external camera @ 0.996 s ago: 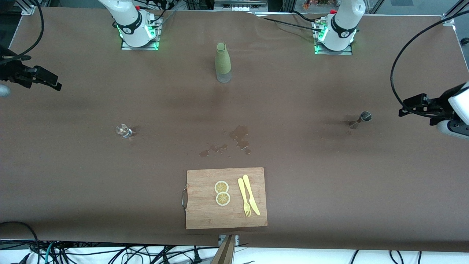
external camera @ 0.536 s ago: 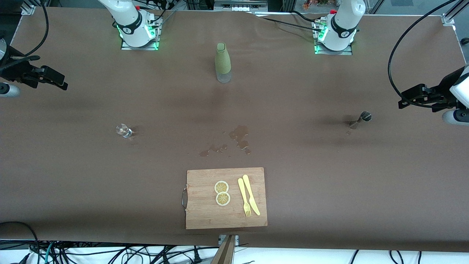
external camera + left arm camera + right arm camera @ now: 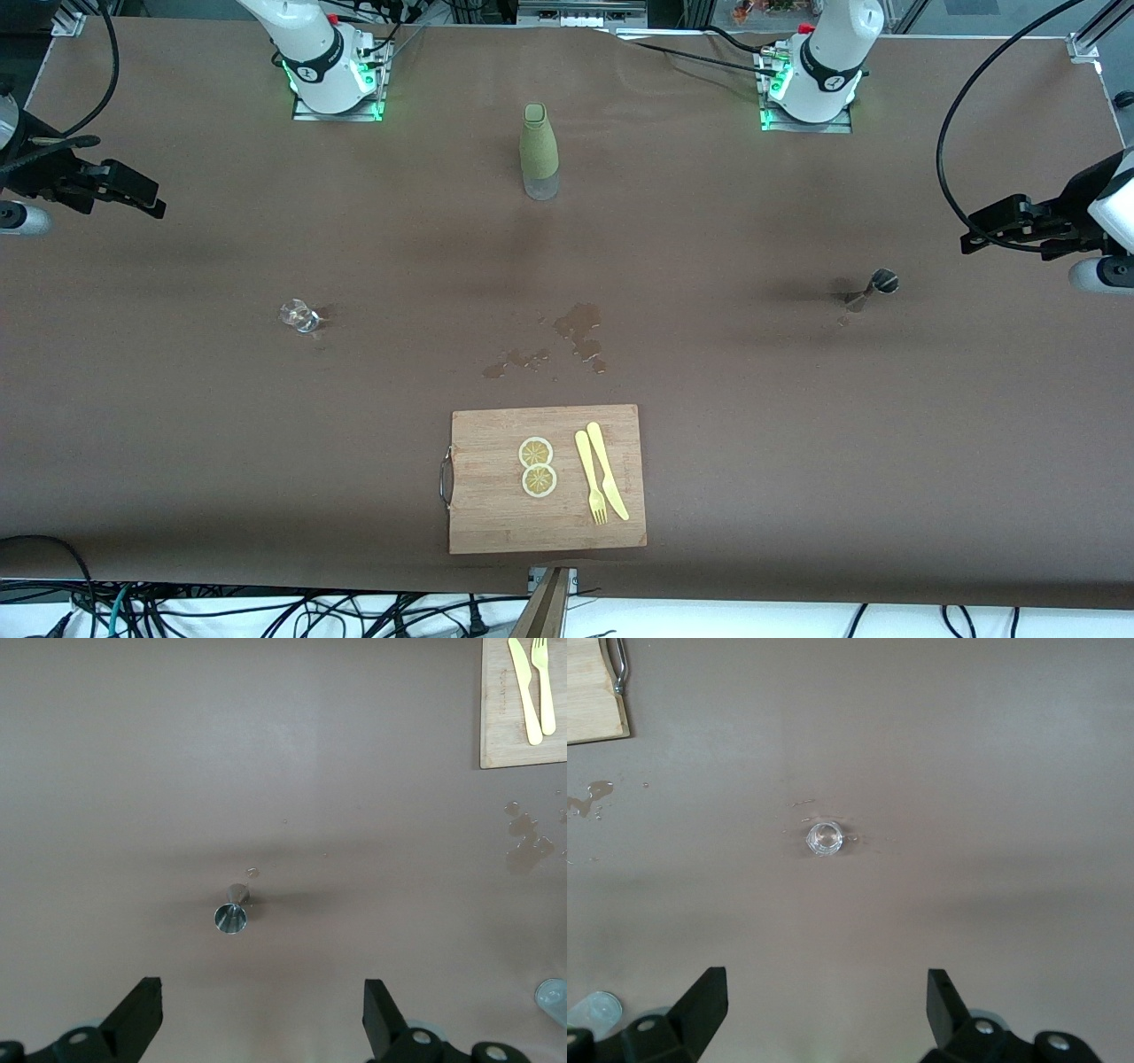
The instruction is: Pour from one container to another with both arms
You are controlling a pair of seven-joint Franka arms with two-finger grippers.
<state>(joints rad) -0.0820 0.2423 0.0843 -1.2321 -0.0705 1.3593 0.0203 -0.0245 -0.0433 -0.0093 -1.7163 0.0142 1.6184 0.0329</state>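
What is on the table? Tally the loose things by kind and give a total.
Bottle: 1
Clear glass: 1
Metal jigger: 1
Cutting board: 1
Lemon slices: 2
Yellow fork: 1
Yellow knife: 1
Total: 8

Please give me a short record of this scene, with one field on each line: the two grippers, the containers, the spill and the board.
left gripper: open, empty, in the air at the left arm's end of the table
right gripper: open, empty, in the air at the right arm's end
metal jigger: standing on the table, toward the left arm's end
small glass: on the table, toward the right arm's end
green bottle: upright, between the two bases
spill: wet patches between bottle and board
cutting board: carries two lemon slices, fork, knife
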